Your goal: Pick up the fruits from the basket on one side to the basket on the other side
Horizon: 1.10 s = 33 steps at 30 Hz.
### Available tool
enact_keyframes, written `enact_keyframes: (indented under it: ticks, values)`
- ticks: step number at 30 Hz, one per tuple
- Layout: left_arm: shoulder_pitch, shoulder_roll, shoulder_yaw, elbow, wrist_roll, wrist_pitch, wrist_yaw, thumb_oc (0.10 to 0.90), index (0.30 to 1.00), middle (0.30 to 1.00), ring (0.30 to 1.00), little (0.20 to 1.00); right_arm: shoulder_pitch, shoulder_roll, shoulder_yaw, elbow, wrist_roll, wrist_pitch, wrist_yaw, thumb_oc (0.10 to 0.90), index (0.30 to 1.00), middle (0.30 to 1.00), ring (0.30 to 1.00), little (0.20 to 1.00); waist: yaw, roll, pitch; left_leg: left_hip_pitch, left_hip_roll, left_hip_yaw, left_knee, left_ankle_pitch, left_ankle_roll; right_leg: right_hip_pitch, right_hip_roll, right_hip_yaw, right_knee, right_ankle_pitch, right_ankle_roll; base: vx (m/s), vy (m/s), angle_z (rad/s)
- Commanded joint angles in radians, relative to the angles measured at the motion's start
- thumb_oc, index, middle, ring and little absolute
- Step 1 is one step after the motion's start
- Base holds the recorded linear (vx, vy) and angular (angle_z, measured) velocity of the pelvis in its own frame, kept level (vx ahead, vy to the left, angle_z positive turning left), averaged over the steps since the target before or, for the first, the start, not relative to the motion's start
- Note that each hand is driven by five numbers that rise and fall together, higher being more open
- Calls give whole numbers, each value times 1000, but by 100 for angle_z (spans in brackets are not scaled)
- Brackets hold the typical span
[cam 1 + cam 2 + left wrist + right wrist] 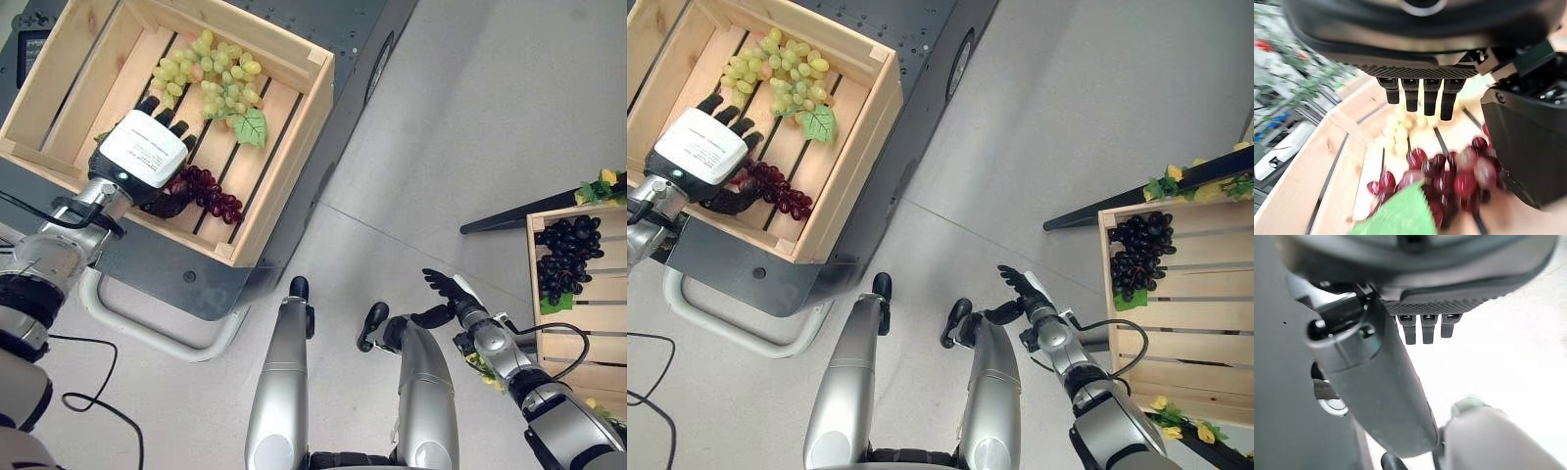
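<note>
A wooden crate (pixel 284 166) on my left holds a bunch of green grapes (pixel 211 73) with a leaf and a bunch of red grapes (pixel 211 191). My left hand (pixel 142 147) hovers inside this crate, open, fingers straight toward the green bunch, thumb beside the red bunch. In the left wrist view the red grapes (pixel 1449 178) lie just below the palm, between the fingers (pixel 1430 98) and the thumb. A second crate (pixel 578 333) on my right holds dark grapes (pixel 568 255). My right hand (pixel 446 286) floats open over the floor, left of that crate.
The left crate rests on a dark grey cart (pixel 343 127) with a white tubular bumper (pixel 167 338). Yellow-and-green foliage (pixel 602 186) sits on a dark bar behind the right crate. Grey floor lies between the two crates.
</note>
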Motion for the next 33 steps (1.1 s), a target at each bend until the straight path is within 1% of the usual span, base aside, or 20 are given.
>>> enact_keyframes:
  ticks: [1,6,7,10,12,16,18,21,24,25,26,27,28,29,30,32,33]
  values:
    - [-111,121,33,-91,19,-5,-44,800,900,900,900,900,39,-82,-37,-39,18,-35,24,800,900,900,900,900,11,32,-15,78,-32,73,-48,-70,63,88,26,-6,-37,31,-19,19,0,3]
    - [-155,136,-2,-109,24,-35,-98,800,900,900,900,900,73,-75,-50,-52,15,-57,14,800,900,900,900,900,8,24,-15,70,-27,74,-53,-69,65,79,23,-10,-46,43,-7,13,-7,5]
    - [-178,142,-19,-101,22,-46,-127,800,900,900,900,900,84,-73,-55,-49,14,-56,8,800,900,900,900,900,7,21,-15,69,-25,74,-56,-69,65,76,22,-13,-49,47,-4,14,-7,3]
    - [-206,148,-49,-99,4,-46,-190,800,900,900,900,900,96,-71,-63,-38,10,-52,2,800,900,900,900,900,6,18,-15,66,-22,73,-60,-67,65,72,20,-18,-54,54,2,0,0,0]
    - [-219,149,-62,-103,-11,-37,-208,800,900,900,900,900,95,-68,-63,-27,15,-52,-3,800,900,900,900,900,7,17,-15,65,-21,74,-64,-67,67,73,20,-19,-60,56,3,0,0,0]
    - [-224,143,-70,-107,-25,-9,-183,800,900,900,900,900,94,-64,-60,-22,29,-58,-3,800,900,900,900,900,8,16,-15,51,-23,75,-61,-67,66,60,21,-20,-62,62,4,0,0,0]
    - [-220,131,-62,-103,-26,-13,-173,800,900,900,900,900,99,-62,-61,-28,36,-69,-1,800,900,900,900,900,6,12,-15,42,-22,74,-56,-70,66,48,19,-22,-55,62,6,0,0,0]
    - [-216,121,-60,-103,-10,-9,-189,800,900,900,900,900,98,-53,-59,-40,39,-80,-6,800,900,900,900,900,6,3,-15,23,-19,69,-50,-71,66,33,21,-25,-52,64,8,0,0,0]
    - [-204,105,-59,-73,21,39,-221,800,900,900,900,900,101,-51,-50,-58,48,-95,-10,800,900,900,900,900,3,-9,-15,10,-14,68,-49,-73,68,20,25,-28,-53,67,11,-8,4,2]
    - [-205,100,-59,-56,11,85,-241,800,900,900,900,900,101,-51,-47,-65,49,-97,-13,800,900,900,900,900,2,-13,-15,0,-13,67,-47,-73,68,11,26,-29,-50,68,12,0,0,0]
    - [-209,100,-60,-53,6,95,-245,800,900,900,900,900,98,-51,-48,-66,49,-96,-13,800,900,900,900,900,0,-14,-15,-8,-13,65,-45,-70,68,4,25,-31,-48,70,11,0,0,0]
    - [-210,96,-59,-42,-16,133,-254,800,900,900,900,900,99,-51,-46,-72,48,-94,-14,800,900,900,900,900,0,-17,-15,-13,-12,64,-46,-69,69,0,26,-32,-46,70,10,0,0,0]
    - [-216,85,-54,-1,-5,170,-275,800,900,900,900,900,105,-47,-40,-75,46,-98,-18,800,900,900,900,900,-1,-25,-15,-16,-9,63,-47,-71,70,-2,29,-34,-46,69,12,0,0,0]
    - [-219,78,-53,29,4,191,-282,800,900,900,900,900,103,-41,-36,-70,45,-102,-21,800,900,900,900,900,0,-30,-15,-22,-9,60,-48,-69,69,-7,30,-36,-46,70,13,0,0,0]
    - [-224,78,-53,29,4,191,-282,800,900,900,900,900,100,-41,-37,-69,45,-102,-21,800,900,900,900,900,-2,-29,-15,-29,-9,59,-47,-66,70,-13,29,-37,-44,72,12,0,0,0]
    - [-213,62,-41,68,7,221,-250,800,900,900,900,900,98,-34,-21,-71,60,-98,-28,800,900,900,900,900,0,-37,-15,-39,-10,54,-48,-66,68,-20,34,-37,-44,72,12,0,0,0]
    - [-218,63,-42,68,7,221,-250,800,900,900,900,900,94,-34,-22,-70,60,-97,-28,800,900,900,900,900,-1,-36,-15,-45,-11,52,-47,-63,68,-26,33,-39,-42,74,11,0,0,0]
